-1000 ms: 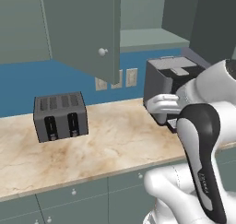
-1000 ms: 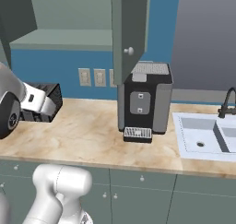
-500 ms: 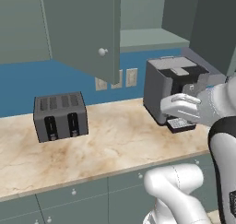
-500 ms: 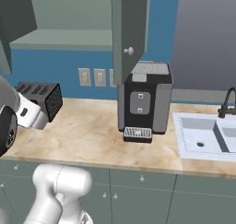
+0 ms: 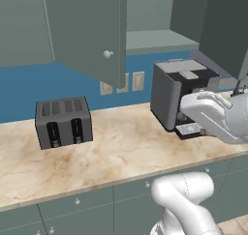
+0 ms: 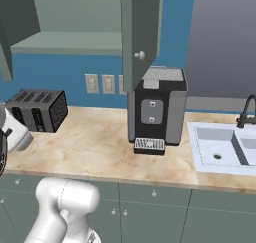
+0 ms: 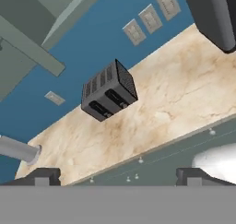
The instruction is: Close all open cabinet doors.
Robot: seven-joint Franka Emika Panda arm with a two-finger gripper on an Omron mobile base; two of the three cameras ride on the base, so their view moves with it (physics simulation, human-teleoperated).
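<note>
An open cabinet door (image 5: pixel 87 31), grey-green with a small pale knob (image 5: pixel 107 54), hangs swung out above the counter. From the other side this door (image 6: pixel 141 32) shows dark at the upper left. A second door (image 5: pixel 225 26) stands open at the upper right, and it stands nearly edge-on in front of the coffee machine in the right base view. My gripper (image 7: pixel 118 176) is open with nothing between its fingertips (image 7: pixel 44 176). It is low, in front of the counter, and apart from both doors. The first door's lower edge (image 7: pixel 34 48) crosses the upper left of the hand view.
A black toaster (image 5: pixel 63 122) sits on the marble counter (image 5: pixel 121 152), with a coffee machine (image 5: pixel 177 94) to its right. Wall outlets (image 5: pixel 131 81) lie behind. A sink (image 6: pixel 225 147) and faucet (image 6: pixel 247 112) are at the far right. Drawer fronts (image 5: pixel 72 207) run below the counter edge.
My arm has swung right in the left base view and dropped toward the left edge of the right base view. The doors have not moved.
</note>
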